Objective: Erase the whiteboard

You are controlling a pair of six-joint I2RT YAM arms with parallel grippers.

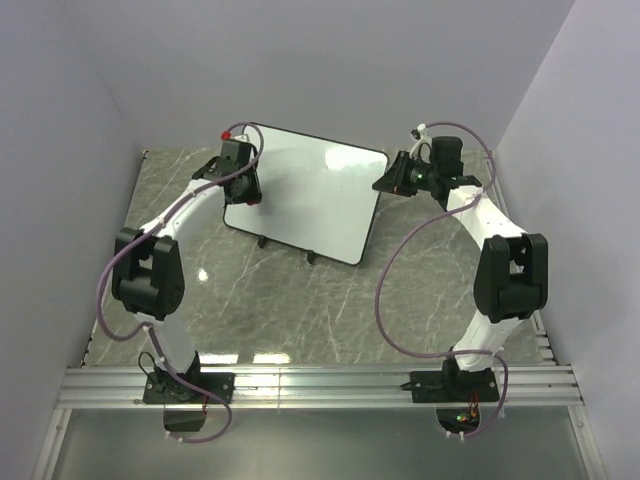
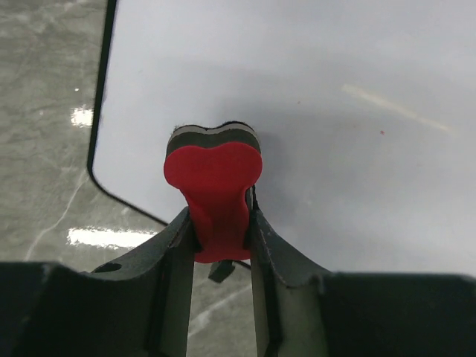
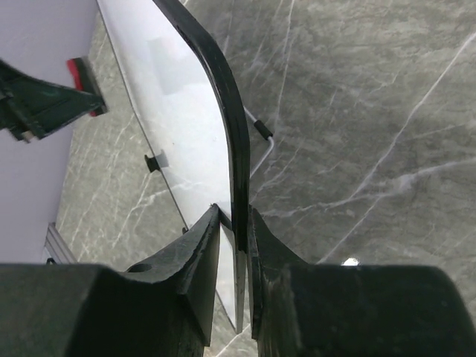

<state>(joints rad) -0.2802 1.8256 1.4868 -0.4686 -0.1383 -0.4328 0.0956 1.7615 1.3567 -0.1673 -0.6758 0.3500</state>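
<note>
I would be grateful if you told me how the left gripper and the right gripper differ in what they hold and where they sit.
The left gripper is shut on the red eraser; the right gripper is shut on the black-framed edge of the whiteboard. The left gripper is over the board's white face near its left edge; the right gripper sits at its right edge. Both are shut on something.

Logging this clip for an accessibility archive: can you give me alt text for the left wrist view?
The left tool is shut on a red eraser, gripping its narrow waist, with the dark felt pad facing the glossy whiteboard near one rounded corner; whether it touches cannot be told. The grey marbled table shows at the left.
</note>
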